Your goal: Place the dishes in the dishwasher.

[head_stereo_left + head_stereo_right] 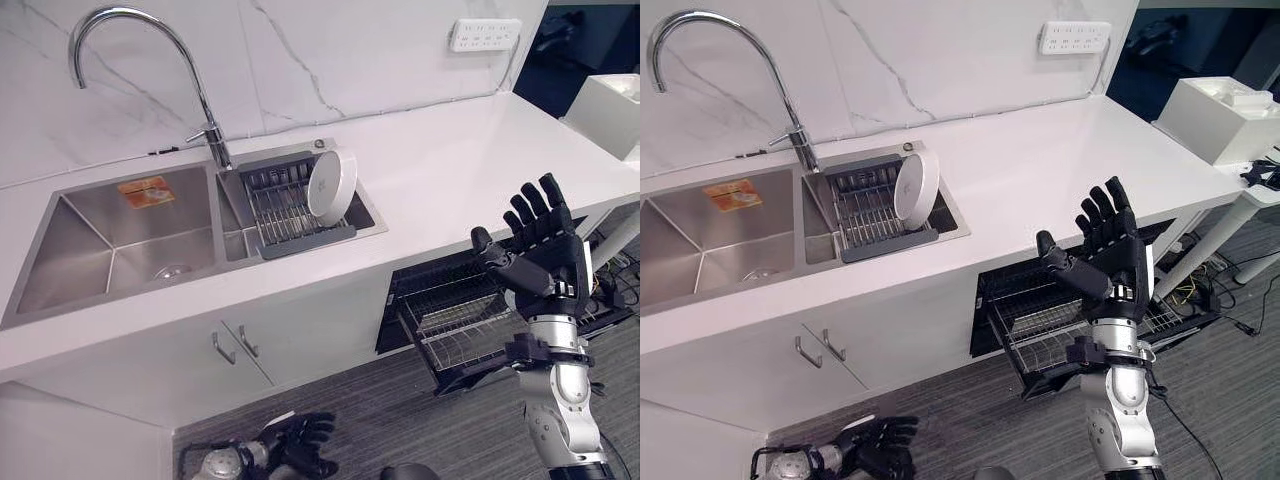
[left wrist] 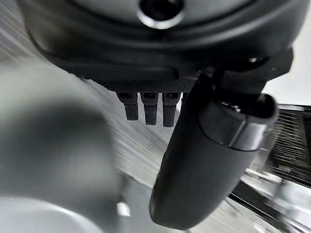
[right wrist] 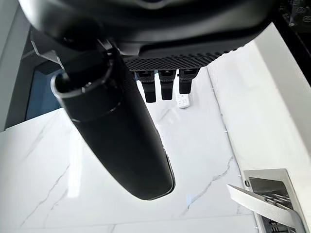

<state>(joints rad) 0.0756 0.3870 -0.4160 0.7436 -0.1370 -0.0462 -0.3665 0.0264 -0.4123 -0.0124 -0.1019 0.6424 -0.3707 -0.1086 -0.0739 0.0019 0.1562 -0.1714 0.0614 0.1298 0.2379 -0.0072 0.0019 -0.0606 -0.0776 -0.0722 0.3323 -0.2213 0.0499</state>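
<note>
A white plate [image 1: 331,185] is seen standing on edge in the wire rack [image 1: 283,205] inside the sink's right basin [image 1: 365,210], near the back edge of the table [image 1: 450,170]. The right robot hand [image 1: 541,247] is raised with fingers spread wide, empty, above the dishwasher's pulled-out rack [image 1: 455,330] below the table's front edge. The left robot hand [image 1: 305,448] is held low near the floor, loosely open, holding nothing

light: bright, even, from overhead | glare: washes out the white surface [image 1: 470,170] | blur: left wrist view pretty smeary, floor streaked
</note>
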